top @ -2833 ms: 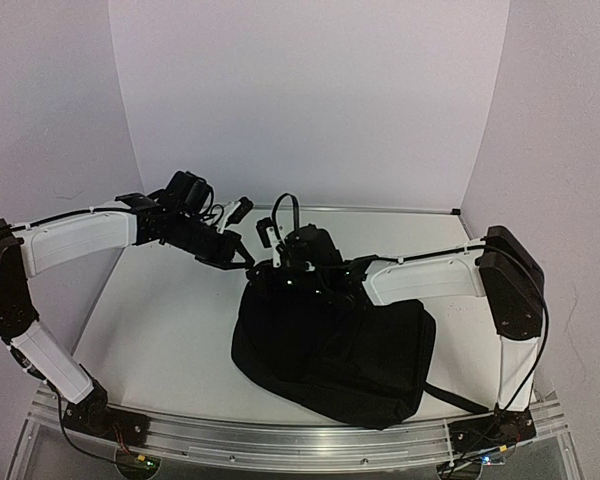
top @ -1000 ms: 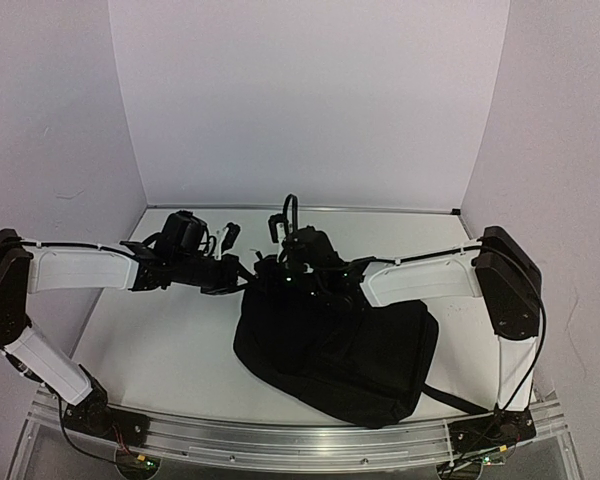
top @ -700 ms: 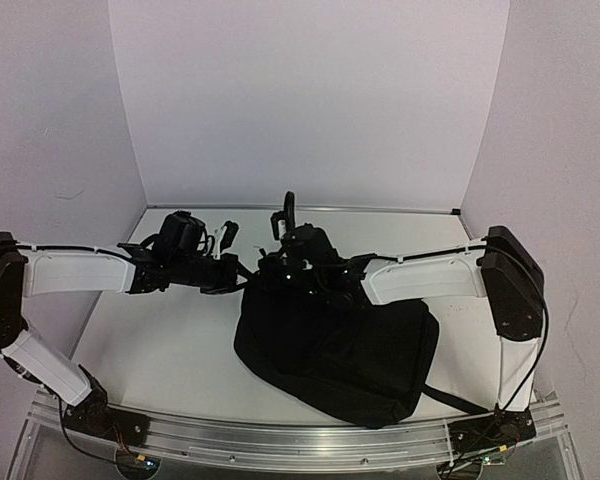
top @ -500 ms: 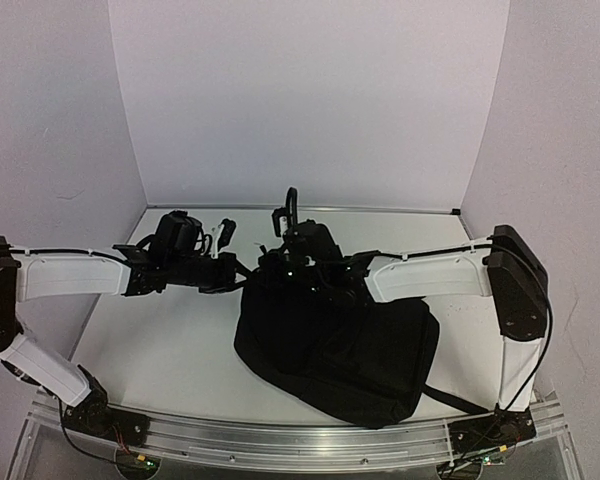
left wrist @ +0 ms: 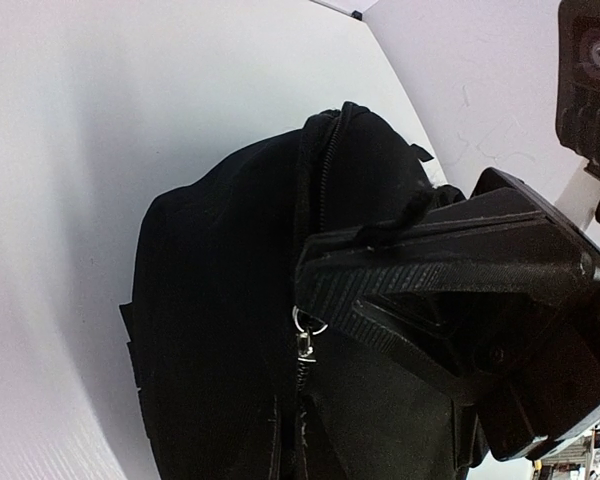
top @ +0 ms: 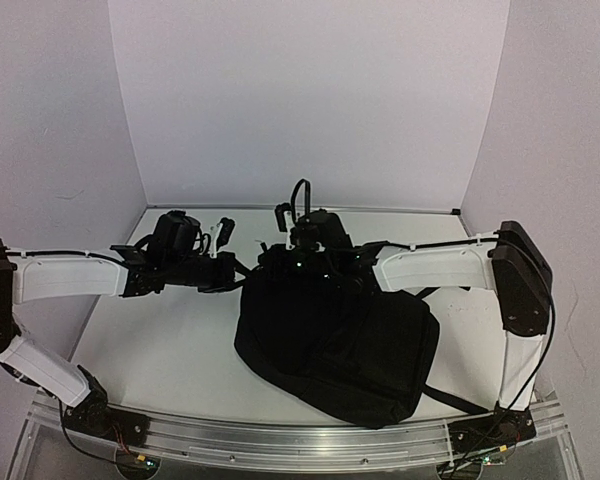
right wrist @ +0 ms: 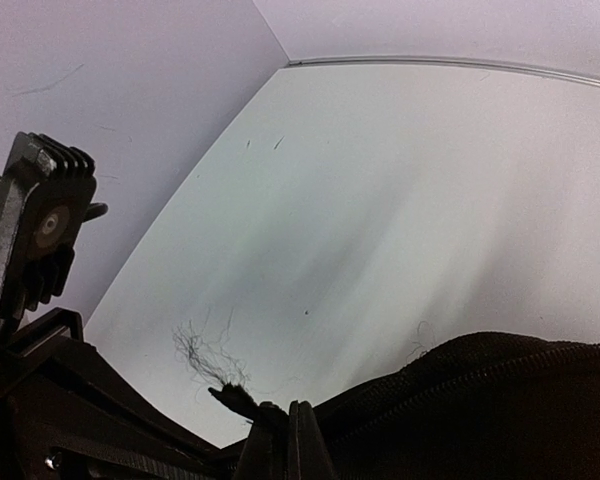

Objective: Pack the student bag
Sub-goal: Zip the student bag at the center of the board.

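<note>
The student bag (top: 350, 350), a large black fabric backpack, lies in the middle of the table. Both grippers meet at its upper left corner. My left gripper (top: 238, 272) is shut on the cord of the silver-ringed zipper pull (left wrist: 308, 335); its jaws (left wrist: 288, 440) show as dark lines at the bottom of the left wrist view. My right gripper (top: 272, 266) is shut (right wrist: 291, 440) on a frayed black fabric tab (right wrist: 232, 392) at the bag's top edge. One of its ribbed fingers (left wrist: 430, 260) crosses the left wrist view. The zipper line (left wrist: 320, 190) looks closed.
White table (top: 160, 340) with pale walls on three sides. A black shoulder strap (top: 455, 398) trails from the bag toward the right arm's base. A metal rail (top: 280, 440) runs along the near edge.
The left gripper stayed at the bag's corner. Over the last second the right wrist rose slightly and shifted right, lifting the bag's top a little.
</note>
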Available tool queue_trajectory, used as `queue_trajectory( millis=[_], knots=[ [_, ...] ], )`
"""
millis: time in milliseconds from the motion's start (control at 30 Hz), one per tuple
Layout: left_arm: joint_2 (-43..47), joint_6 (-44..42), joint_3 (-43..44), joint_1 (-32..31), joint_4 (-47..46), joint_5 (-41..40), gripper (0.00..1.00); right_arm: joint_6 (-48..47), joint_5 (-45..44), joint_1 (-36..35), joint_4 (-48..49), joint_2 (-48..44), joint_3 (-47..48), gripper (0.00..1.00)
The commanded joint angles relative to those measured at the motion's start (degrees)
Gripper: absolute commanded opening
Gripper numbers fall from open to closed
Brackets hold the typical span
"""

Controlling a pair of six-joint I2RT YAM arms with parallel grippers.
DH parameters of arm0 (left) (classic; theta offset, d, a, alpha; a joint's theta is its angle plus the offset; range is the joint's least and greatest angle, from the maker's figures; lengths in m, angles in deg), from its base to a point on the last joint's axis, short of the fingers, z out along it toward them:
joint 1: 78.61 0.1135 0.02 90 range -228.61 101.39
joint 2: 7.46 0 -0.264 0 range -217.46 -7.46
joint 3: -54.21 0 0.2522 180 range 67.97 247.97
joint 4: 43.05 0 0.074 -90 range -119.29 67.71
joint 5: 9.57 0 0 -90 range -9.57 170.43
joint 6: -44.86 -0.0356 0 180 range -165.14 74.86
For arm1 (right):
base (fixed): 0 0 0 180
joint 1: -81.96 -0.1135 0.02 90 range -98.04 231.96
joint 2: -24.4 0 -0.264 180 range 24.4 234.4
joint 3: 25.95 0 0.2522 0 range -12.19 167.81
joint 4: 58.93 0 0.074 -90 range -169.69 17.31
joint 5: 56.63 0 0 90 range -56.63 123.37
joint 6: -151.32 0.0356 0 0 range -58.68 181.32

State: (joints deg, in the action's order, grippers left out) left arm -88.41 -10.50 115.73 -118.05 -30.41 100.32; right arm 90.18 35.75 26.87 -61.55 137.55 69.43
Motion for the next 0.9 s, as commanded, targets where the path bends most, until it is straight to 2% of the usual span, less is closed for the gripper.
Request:
queue_trajectory(
  millis=[0, 33, 133, 267, 367, 500, 633, 733, 800, 867],
  knots=[
    [1.85, 0.25, -1.86, -0.04, 3.81, 3.43, 0.08, 0.90, -11.74, 4.73, 2.23, -4.31, -0.09, 0.00],
    [2.02, 0.30, -2.26, -0.03, 3.26, 4.09, 0.12, 1.15, -12.48, 4.82, 2.22, -4.76, -0.49, 0.00],
    [2.55, 0.81, -3.59, -0.03, 1.61, 5.12, 0.37, 0.67, -11.54, 4.90, 2.22, -5.12, -0.37, 0.00],
    [1.82, 0.83, -3.51, -0.02, -0.66, 5.80, 0.58, 0.11, -7.19, 4.89, 2.22, -3.81, 1.05, 0.00],
    [0.36, 0.25, -2.21, -0.03, -1.41, 6.51, 0.67, -0.06, -5.42, 4.84, 2.33, -3.13, 1.45, 0.00],
    [-1.39, -3.54, 0.87, -0.05, 0.39, 4.42, 0.74, -0.97, -3.13, 4.87, 2.62, -3.32, 1.36, 0.00],
    [-5.01, -7.51, 6.18, -0.02, 3.73, 2.37, 0.77, -1.46, -2.83, 4.87, 2.66, -3.60, 1.12, 0.00],
    [-8.63, -9.63, 10.34, -0.02, 4.58, 2.41, 0.72, -1.45, -1.51, 4.83, 2.66, -3.78, 0.95, 0.00],
    [-10.95, -10.67, 12.07, -0.02, 4.39, 2.00, 0.59, -1.35, -1.76, 4.88, 2.66, -4.04, 0.80, 0.00],
    [-12.44, -11.47, 13.45, -0.06, 4.32, 1.56, 0.39, -1.20, -2.32, 4.85, 2.66, -4.49, 0.41, 0.00]
  ],
)
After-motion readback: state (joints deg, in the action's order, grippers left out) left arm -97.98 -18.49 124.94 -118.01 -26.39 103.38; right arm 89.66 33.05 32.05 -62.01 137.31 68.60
